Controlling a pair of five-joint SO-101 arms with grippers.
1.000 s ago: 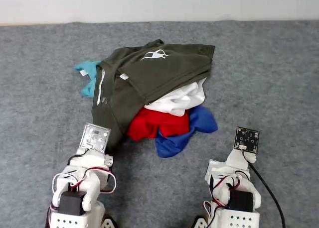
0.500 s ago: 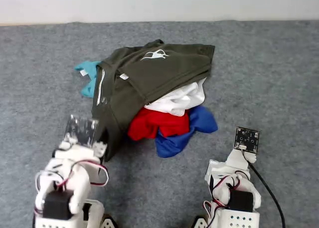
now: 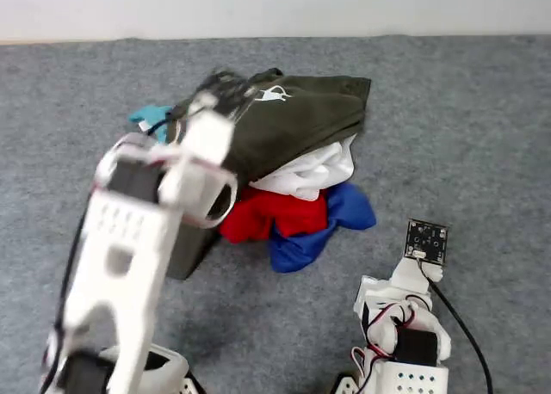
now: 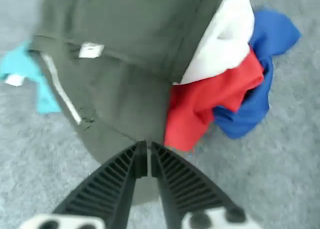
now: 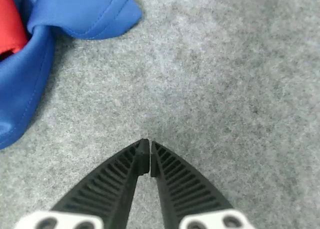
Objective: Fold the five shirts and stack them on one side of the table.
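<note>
Over the dark green shirt (image 3: 301, 123): the left gripper (image 4: 148, 148) hung with its jaws slightly open and nothing between them, above the hem on the robot's side.
Dark green shirt: it lay unfolded and crumpled on top of the heap, on the grey table (image 3: 482, 136).
Other shirts: the white shirt (image 3: 314, 170), the red shirt (image 3: 275, 213) and the blue shirt (image 3: 344, 206) stuck out from under the dark green shirt toward the robot; the teal shirt (image 3: 145, 117) peeked out at its other side.
Right gripper (image 5: 149, 144): closed and empty, low over bare table, well apart from the dark green shirt.
Step in hand: probably the very first one, because no shirt was folded and no stack existed.
Next move: the left jaws would need to open wider, then pinch only the dark green shirt, so that the shirts below it are not dragged along.
Left wrist view: it showed the slightly open jaws and the collar label, which the high view blurred.
High view: it showed only part of the heap, because the left arm covered the rest, and the free table on both sides of the dark green shirt.
</note>
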